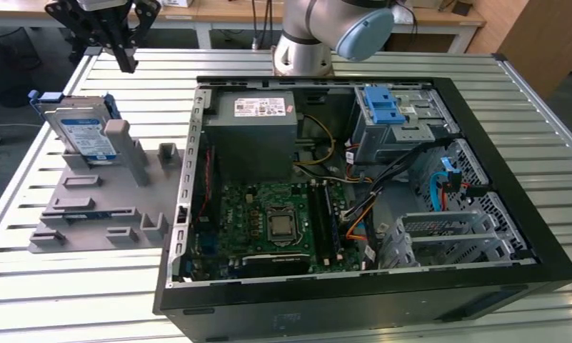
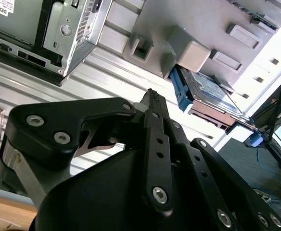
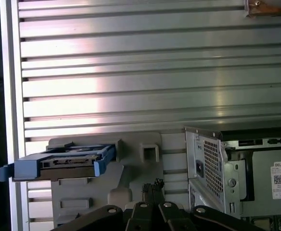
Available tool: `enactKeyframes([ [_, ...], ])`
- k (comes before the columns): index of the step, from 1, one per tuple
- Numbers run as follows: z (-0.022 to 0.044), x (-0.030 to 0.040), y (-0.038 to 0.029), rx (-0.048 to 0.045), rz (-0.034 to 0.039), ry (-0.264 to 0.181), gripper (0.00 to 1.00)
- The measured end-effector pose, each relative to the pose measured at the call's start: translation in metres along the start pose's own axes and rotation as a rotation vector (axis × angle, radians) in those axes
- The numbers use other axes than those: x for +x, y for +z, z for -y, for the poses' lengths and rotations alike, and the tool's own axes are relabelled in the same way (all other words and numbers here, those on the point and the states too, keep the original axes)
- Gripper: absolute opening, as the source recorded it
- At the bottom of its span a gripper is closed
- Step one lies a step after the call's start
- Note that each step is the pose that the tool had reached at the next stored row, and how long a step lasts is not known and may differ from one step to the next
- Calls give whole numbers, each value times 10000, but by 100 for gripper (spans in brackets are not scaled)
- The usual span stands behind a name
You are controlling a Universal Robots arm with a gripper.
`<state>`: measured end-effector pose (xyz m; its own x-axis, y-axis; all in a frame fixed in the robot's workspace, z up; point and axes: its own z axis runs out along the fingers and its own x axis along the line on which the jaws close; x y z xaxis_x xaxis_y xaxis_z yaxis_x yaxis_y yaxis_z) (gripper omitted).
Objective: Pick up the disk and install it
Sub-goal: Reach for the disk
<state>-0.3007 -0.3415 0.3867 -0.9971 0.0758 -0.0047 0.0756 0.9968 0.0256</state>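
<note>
One black linkage gripper (image 1: 126, 66), fingertips pressed together on nothing, hanging above the slatted aluminium table (image 1: 476, 64), well apart from the black open-sided computer case (image 1: 362, 314) and off to the exterior view's left of its far end. No contact with anything.

Silver-grey rectangular hard drive with white-and-blue label, framed in a blue plastic bracket, i.e. the disk (image 1: 83, 132): propped nearly upright in a grey moulded plastic stand (image 1: 95, 214), just beside the case on the exterior view's left. Not yet lifted, not yet installed. Edge-on in the first wrist view, resting in the same stand.

Inside the case, at its far end: grey metal drive cage (image 1: 414, 132) with a blue ribbed plastic latch (image 1: 385, 107), near a loose bundle of black and coloured cables (image 1: 405, 168).

Judged risks:
- Approach with fingertips together, striking the bracket and tipping the disk out of its prop.
- A pinch on the thin bracket rim alone, slipping or twisting under the drive's weight.
- A lift at the wrong angle, jamming against the stand.
- A snag on the cables beside the cage inside the case.
</note>
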Motion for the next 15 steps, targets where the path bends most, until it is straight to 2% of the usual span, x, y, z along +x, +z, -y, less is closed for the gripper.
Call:
enactKeyframes([
  [6, -3, 103, 4, 1, 0, 1, 11],
  [15, -2, 108, 5, 0, 0, 0, 11],
])
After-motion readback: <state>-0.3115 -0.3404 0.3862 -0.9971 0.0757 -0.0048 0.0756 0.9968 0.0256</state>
